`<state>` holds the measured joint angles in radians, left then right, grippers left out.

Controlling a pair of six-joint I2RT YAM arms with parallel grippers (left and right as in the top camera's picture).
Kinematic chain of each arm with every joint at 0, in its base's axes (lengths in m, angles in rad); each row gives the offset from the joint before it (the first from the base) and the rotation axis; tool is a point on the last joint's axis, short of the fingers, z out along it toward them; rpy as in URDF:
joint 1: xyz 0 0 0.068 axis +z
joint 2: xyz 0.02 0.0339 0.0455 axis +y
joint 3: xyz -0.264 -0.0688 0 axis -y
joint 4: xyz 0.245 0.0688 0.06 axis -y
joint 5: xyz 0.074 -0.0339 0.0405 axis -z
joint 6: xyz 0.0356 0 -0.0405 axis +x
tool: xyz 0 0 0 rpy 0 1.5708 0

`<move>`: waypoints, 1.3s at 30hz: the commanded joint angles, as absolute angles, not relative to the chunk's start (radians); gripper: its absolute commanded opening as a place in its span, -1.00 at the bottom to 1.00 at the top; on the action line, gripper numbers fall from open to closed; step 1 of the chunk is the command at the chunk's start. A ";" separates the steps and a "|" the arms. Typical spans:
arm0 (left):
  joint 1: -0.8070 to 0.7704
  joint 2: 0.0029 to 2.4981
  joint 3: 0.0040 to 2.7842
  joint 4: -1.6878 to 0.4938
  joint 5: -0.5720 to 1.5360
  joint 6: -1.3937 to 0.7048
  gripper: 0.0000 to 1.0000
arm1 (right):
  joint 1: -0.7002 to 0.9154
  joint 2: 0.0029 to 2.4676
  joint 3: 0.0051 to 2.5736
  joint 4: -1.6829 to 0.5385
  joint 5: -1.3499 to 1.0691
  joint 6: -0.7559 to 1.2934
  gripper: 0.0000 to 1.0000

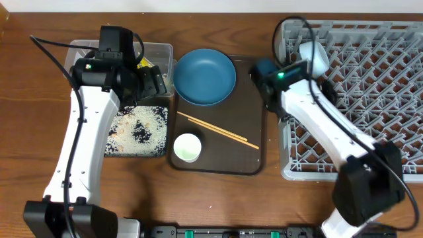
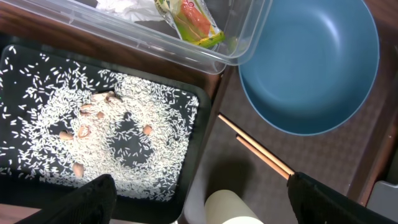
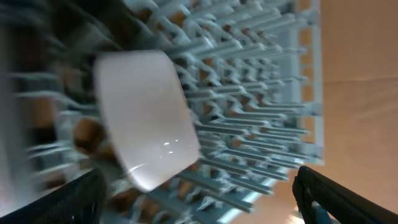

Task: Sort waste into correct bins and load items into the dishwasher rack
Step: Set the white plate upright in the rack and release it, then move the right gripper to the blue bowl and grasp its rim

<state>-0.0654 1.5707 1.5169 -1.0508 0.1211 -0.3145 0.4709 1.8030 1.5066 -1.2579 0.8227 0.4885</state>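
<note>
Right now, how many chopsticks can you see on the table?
2. Both chopsticks lie side by side on the brown tray, between the blue bowl and the white cup; more could be hidden from the cameras.

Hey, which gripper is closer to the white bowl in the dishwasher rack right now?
Right. The right gripper hovers just beside the white bowl at a corner of the dishwasher rack. The left gripper is far off, on the other side of the dark-blue bowl, by the clear tub.

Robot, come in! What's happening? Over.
Left gripper open, right gripper open. White bowl in grey plastic rack. Dark-blue bowl, wooden chopsticks, white cup not loaded. No obstruction seen.
</note>
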 commanded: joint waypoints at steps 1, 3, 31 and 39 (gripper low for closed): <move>-0.060 1.555 1.529 -1.054 0.119 -0.312 0.81 | 0.485 1.711 1.608 -1.243 0.580 0.430 0.90; -0.060 1.555 1.529 -1.054 0.119 -0.312 0.81 | 0.485 1.686 1.642 -1.202 0.423 0.405 0.98; -0.060 1.555 1.529 -1.055 0.119 -0.312 0.81 | 0.490 2.162 1.586 -0.593 -0.080 0.625 -0.07; -0.060 1.555 1.529 -1.054 0.119 -0.312 0.81 | 0.484 2.180 1.587 -0.677 -0.078 0.624 -0.98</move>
<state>-0.0654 1.5707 1.5169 -1.0504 0.1211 -0.3149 0.4698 2.1536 1.5818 -0.6479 -0.0875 0.6174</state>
